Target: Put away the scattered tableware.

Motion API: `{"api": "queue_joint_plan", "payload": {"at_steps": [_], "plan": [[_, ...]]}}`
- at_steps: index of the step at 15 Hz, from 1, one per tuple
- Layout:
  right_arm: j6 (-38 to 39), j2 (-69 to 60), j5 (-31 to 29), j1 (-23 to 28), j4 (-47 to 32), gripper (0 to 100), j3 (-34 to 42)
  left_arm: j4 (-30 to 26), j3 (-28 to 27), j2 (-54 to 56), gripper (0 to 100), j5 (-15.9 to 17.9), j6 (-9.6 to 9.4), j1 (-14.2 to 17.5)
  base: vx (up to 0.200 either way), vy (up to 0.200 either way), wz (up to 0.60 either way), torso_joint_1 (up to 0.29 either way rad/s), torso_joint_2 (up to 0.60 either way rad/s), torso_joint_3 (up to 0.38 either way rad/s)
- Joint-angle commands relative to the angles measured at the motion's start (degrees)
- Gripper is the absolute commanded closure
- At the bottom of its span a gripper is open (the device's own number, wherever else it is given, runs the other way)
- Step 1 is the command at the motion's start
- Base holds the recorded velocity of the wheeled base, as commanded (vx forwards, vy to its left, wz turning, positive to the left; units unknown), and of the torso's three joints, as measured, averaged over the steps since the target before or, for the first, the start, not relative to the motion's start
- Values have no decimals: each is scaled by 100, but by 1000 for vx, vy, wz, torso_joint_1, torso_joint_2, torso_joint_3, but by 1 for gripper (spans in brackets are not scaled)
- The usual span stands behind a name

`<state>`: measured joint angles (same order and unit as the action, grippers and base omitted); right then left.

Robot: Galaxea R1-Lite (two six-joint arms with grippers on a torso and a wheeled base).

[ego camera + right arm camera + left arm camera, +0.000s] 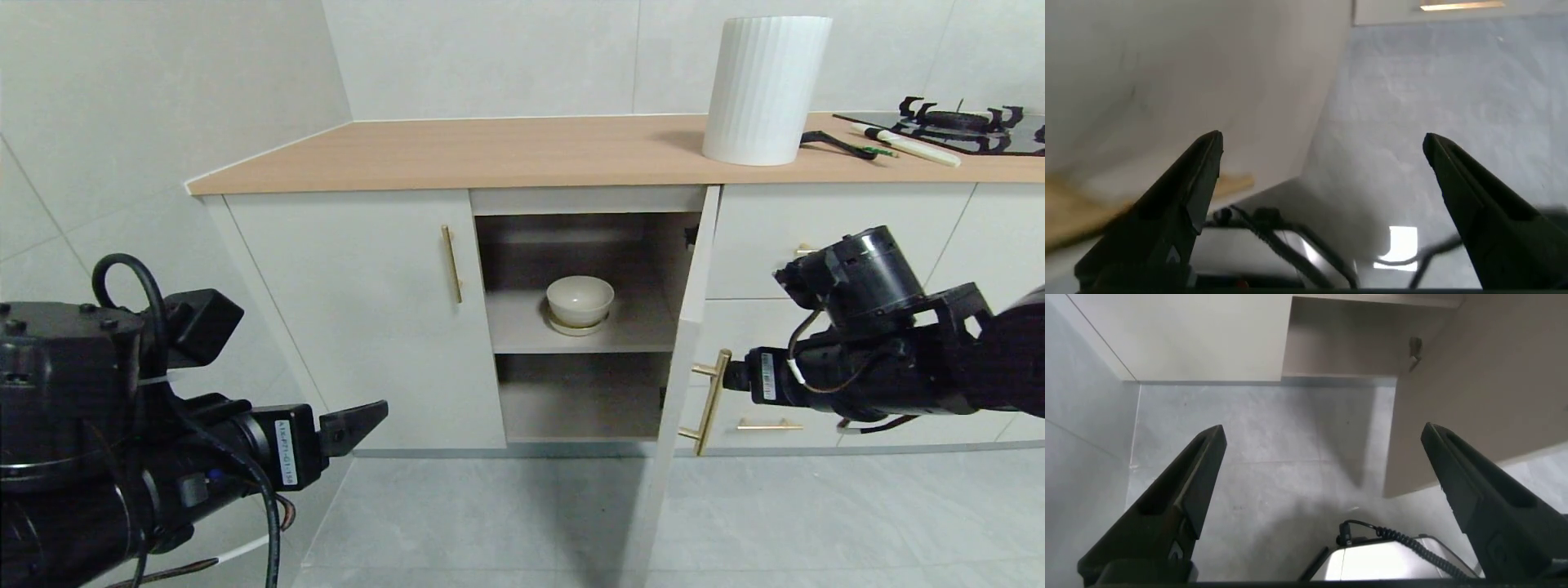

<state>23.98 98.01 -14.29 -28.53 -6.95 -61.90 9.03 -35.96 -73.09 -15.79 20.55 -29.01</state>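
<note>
A cream bowl (pixel 580 299) rests on a small plate (pixel 574 328) on the upper shelf of the open cupboard (pixel 571 204). The cupboard door (pixel 684 343) stands swung out, its gold handle (pixel 710 400) facing right. My right gripper (pixel 725 376) is just beside that handle; in the right wrist view it (pixel 1323 147) is open, with the door face and a blurred stretch of handle (pixel 1086 211) close by. My left gripper (pixel 359 425) hangs low at the left, away from the cupboard. It (pixel 1323 437) is open over the floor and holds nothing.
On the wooden counter (pixel 490 151) stand a tall white ribbed holder (pixel 766 90), a black-handled utensil (pixel 841 145) and a white-handled one (pixel 910 147) beside a gas hob (pixel 963 122). The lower shelf (pixel 571 408) is bare. Grey tiled floor (pixel 531 514) lies in front.
</note>
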Motion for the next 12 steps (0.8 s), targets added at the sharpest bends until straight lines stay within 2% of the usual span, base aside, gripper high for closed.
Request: {"api": "queue_joint_plan", "payload": {"at_steps": [1,5,12], "plan": [[-51,746,93,-74,27,0,-586,2,10,-3,0,-3,1,1,0,0,0,0,0,0],[-368,1132,699,-74,36,0,-1131,2,19,-73,0,-12,1,1,0,0,0,0,0,0],[-359,1607,743,-74,458,0,-1219,11,10,-126,0,-21,-34,-8,0,0,0,0,0,0]]}}
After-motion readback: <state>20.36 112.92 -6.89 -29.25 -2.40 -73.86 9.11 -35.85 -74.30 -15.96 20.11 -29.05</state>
